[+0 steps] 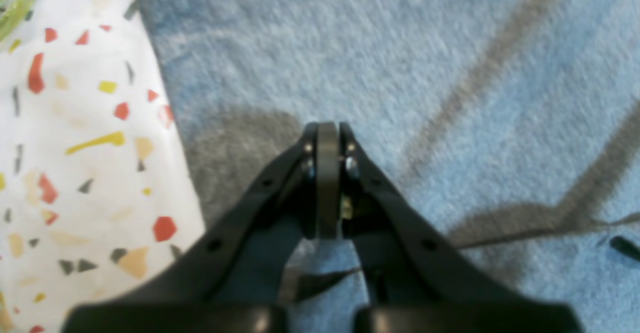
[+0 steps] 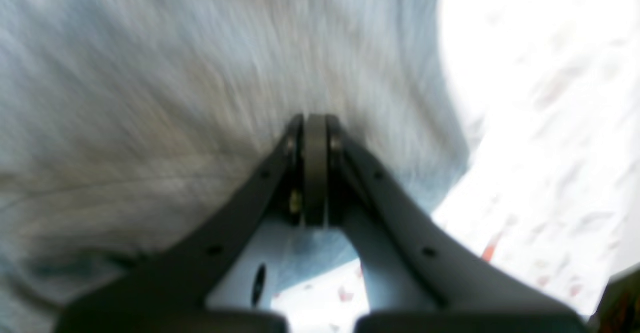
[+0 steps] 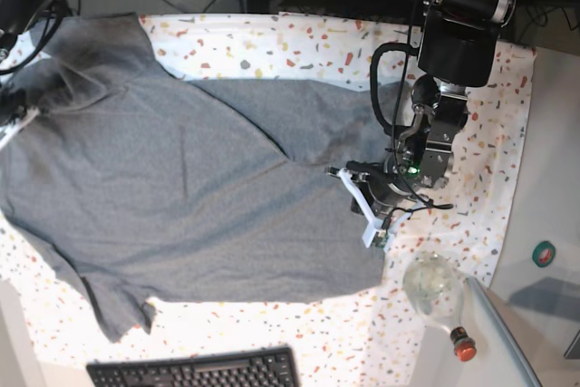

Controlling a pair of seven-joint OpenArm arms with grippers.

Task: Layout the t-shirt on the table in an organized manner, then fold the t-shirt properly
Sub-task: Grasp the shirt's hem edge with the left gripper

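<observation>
Across the speckled worktop (image 3: 507, 133) the grey t-shirt (image 3: 163, 197) lies spread but creased, with the left gripper (image 1: 327, 128) pressed fully closed over its edge and the right gripper (image 2: 315, 120) likewise clamped tight against cloth, seemingly pinching fabric to pull it flat.

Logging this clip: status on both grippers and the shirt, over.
Left gripper shut, over shirt's edge. Right gripper shut on the t-shirt, which is spread on the table with one flap folded. Bottle nearby.
</observation>
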